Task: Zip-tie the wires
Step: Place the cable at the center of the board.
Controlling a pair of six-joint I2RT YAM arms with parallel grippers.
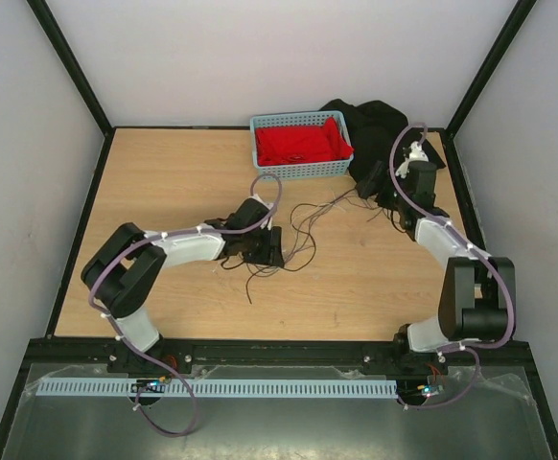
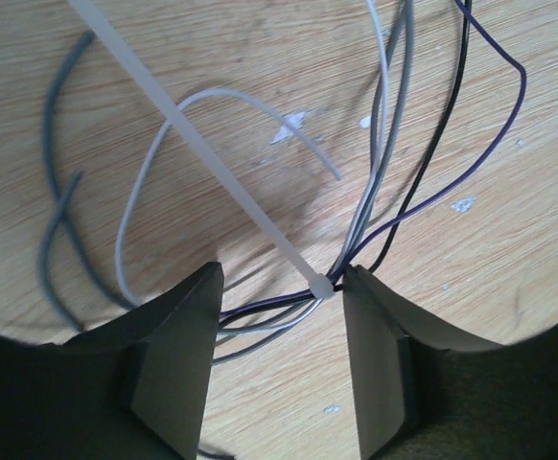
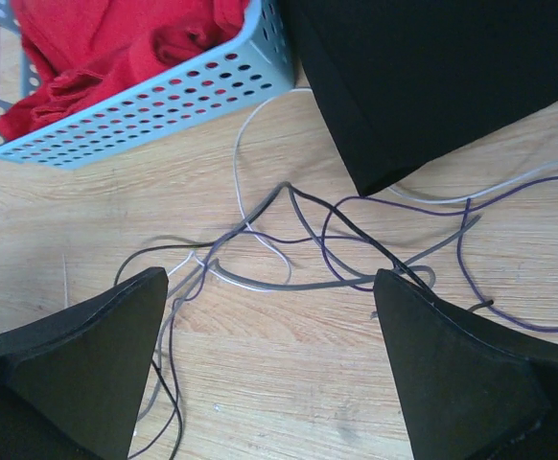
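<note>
The wires [image 1: 303, 225] lie in loose thin loops on the wooden table between the two arms. In the left wrist view a white zip tie [image 2: 221, 168] runs down from the upper left, and its head [image 2: 322, 286] cinches a bundle of black, purple and grey wires [image 2: 264, 304]. My left gripper [image 2: 281, 287] is open, with the bundle crossing the gap between its fingers and the head just beside the right finger [image 2: 380, 364]. My right gripper [image 3: 271, 287] hangs wide open above more strands of the wires [image 3: 299, 286], holding nothing.
A light blue perforated basket [image 1: 303, 170] with a red cloth [image 1: 298, 144] stands at the back centre. A black cloth [image 1: 370, 120] lies to its right, close to the right gripper [image 1: 375, 187]. Black rails edge the table.
</note>
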